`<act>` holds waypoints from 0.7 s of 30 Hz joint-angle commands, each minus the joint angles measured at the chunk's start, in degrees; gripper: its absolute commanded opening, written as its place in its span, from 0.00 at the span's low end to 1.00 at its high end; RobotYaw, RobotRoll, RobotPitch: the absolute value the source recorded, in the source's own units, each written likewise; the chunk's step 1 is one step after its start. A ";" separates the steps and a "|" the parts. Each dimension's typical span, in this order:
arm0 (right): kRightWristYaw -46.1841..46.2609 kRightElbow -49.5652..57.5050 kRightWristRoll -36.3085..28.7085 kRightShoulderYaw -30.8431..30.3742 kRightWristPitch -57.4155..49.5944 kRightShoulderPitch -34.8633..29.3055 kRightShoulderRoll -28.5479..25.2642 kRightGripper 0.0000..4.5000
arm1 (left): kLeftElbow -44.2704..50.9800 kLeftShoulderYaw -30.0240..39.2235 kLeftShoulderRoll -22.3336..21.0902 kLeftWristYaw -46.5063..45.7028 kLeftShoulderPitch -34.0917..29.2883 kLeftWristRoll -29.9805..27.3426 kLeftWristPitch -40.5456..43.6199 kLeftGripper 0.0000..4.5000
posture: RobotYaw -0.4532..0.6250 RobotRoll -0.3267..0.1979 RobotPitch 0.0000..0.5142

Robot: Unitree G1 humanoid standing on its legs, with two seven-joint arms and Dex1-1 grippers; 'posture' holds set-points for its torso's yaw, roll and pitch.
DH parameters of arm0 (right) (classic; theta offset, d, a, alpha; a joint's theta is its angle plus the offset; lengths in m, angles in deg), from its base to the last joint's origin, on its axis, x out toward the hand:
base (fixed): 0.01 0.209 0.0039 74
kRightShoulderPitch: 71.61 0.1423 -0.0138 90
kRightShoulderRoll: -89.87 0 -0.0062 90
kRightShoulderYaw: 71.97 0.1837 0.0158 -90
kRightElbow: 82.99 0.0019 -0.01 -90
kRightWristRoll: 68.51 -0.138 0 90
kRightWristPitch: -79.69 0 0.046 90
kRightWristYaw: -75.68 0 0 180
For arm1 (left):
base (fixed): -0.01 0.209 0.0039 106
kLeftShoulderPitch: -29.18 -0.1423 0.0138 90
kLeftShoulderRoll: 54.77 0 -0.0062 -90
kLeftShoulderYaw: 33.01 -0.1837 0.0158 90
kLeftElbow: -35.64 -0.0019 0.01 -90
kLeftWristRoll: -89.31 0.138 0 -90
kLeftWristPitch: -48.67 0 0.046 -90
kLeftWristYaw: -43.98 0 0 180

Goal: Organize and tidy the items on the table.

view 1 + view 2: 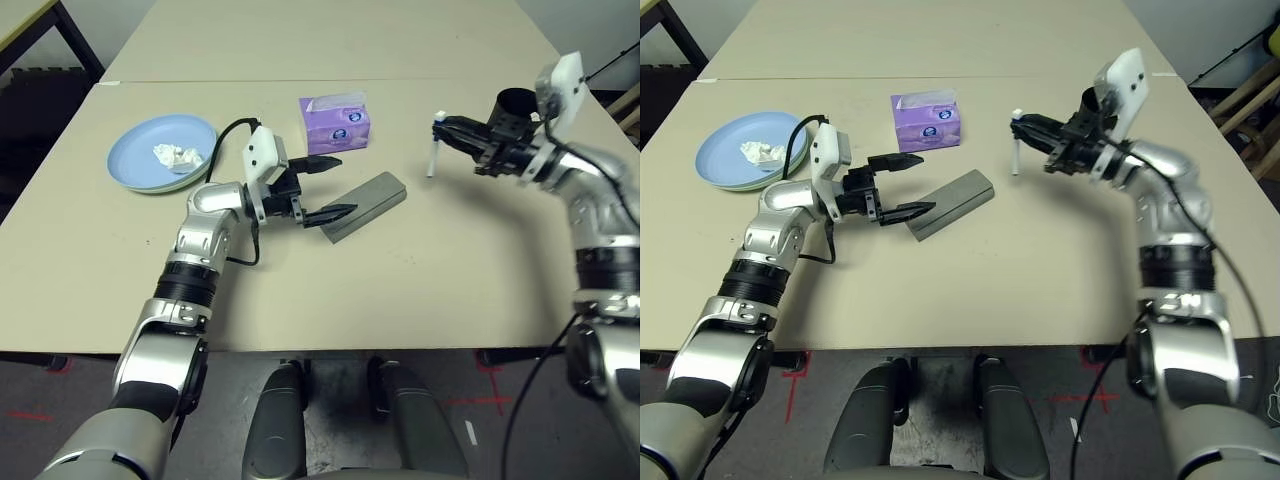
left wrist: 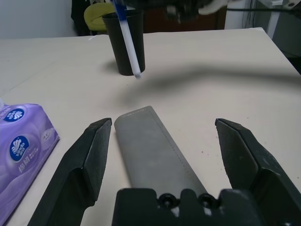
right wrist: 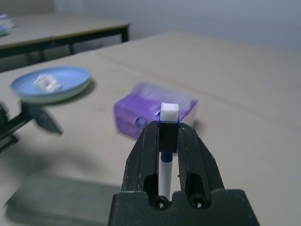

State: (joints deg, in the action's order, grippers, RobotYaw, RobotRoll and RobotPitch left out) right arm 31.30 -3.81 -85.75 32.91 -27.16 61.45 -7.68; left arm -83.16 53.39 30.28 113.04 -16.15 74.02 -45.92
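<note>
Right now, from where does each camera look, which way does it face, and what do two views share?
Left eye: on the head, looking down at the table; both silver forearms show.
Right eye: beside it, same scene: plates, tissue box, case.
Left wrist: looks along the open left gripper over the case to the cup.
Right wrist: looks along the right gripper, shut on the stick, toward the box and plates.
Both wrist views share the box, case and stick.
</note>
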 commanded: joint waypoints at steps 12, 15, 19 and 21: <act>25.52 -9.48 3.00 6.70 11.83 6.04 -2.23 0.09 | -2.27 -0.22 -0.99 0.20 0.80 0.98 -1.21 1.00 | 0.49 0.62 0.36; 28.70 -11.14 4.40 6.08 11.78 6.00 -3.00 0.09 | -2.42 -0.18 -1.09 0.16 0.94 1.01 -1.30 1.00 | 0.49 0.62 0.36; 31.46 -12.32 4.56 5.47 8.88 5.47 -2.67 0.09 | -2.30 -0.22 -1.18 0.20 0.86 1.01 -1.18 1.00 | 0.49 0.62 0.36; 32.80 -12.59 5.06 4.95 8.36 5.31 -2.49 0.09 | -2.15 -0.24 -1.20 0.25 0.82 0.98 -1.06 1.00 | 0.49 0.62 0.36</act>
State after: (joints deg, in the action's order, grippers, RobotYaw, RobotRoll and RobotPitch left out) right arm 62.92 -15.79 -81.29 38.20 -17.84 67.21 -10.15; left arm -84.72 53.57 29.56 113.06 -15.62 74.19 -46.76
